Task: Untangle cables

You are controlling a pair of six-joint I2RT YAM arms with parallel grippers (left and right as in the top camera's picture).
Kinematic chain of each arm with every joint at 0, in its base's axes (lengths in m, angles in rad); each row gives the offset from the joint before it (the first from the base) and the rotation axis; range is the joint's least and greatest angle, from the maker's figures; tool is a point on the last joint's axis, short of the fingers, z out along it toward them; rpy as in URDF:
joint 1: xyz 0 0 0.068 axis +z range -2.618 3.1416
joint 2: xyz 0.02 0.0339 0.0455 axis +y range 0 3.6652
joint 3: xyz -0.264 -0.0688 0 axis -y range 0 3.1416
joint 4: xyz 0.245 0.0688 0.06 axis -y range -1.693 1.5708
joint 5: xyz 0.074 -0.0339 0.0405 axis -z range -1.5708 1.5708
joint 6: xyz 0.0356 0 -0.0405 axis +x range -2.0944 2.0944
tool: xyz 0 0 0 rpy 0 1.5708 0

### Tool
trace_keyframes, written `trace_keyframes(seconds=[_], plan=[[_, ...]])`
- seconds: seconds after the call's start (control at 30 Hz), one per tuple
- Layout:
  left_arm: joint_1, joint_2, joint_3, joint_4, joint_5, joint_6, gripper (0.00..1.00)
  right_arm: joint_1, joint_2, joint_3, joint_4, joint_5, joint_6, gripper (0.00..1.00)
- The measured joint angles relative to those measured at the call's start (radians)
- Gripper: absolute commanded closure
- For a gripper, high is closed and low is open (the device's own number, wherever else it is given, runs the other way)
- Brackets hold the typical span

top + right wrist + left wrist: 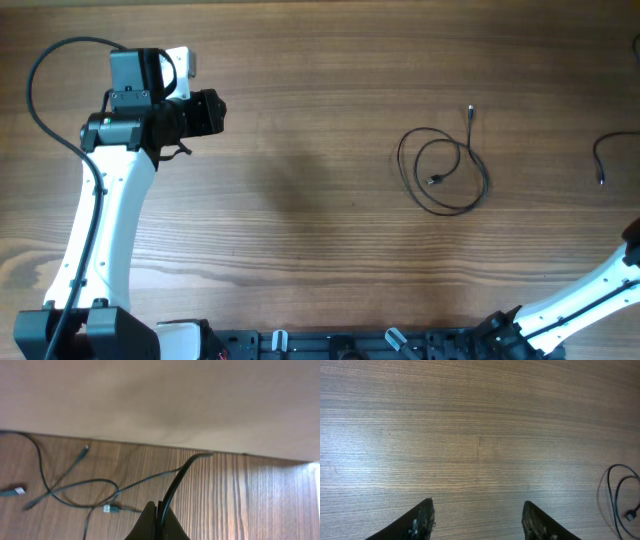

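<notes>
Right wrist: right fingers (158, 516) clamp one cable (176, 480), other cables (107, 508) blurred at eight o'clock. Left fingers (421, 521) stand apart; overhead's three o'clock edge crops another cable (598, 158)

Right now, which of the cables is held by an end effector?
The arching cable, pinched in the shut right end effector and rising from it. The coiled cable and the other cables lie loose on the table.

Table (300, 250) — brown wood-grain laminate, grain running crosswise ahead of the left gripper (477, 506). Beyond the right gripper (157, 509), a plain beige wall (160, 395) meets the table edge — bright glare to its right.
</notes>
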Motion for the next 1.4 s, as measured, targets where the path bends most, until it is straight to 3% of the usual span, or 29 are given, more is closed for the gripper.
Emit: trace_keyframes(seconds=[0.2,0.27,0.33,0.57,0.73,1.0,1.4], plan=[[-0.005,0.000,0.000,-0.030,0.000,0.001,0.42,0.015,0.031,-0.003,-0.007,-0.020,0.005,0.91],[-0.010,0.000,0.000,-0.030,0.000,0.000,0.42,0.019,0.031,-0.004,-0.008,-0.026,0.010,0.75],[-0.011,0.000,0.000,-0.029,0.000,0.000,0.42,0.021,0.031,-0.003,-0.017,-0.034,0.010,0.73],[-0.011,0.000,0.000,-0.027,0.000,0.000,0.42,0.021,0.031,-0.003,-0.043,-0.056,0.017,0.40],[-0.011,0.000,0.000,-0.027,0.000,0.000,0.42,0.025,0.031,-0.003,-0.066,-0.080,0.027,0.28],[-0.011,0.000,0.000,-0.026,0.000,0.018,0.42,0.074,0.012,-0.004,-0.163,-0.085,0.071,0.24],[-0.006,0.000,0.000,-0.026,0.000,0.072,0.37,0.192,-0.243,-0.004,-0.349,-0.047,0.130,0.23]])
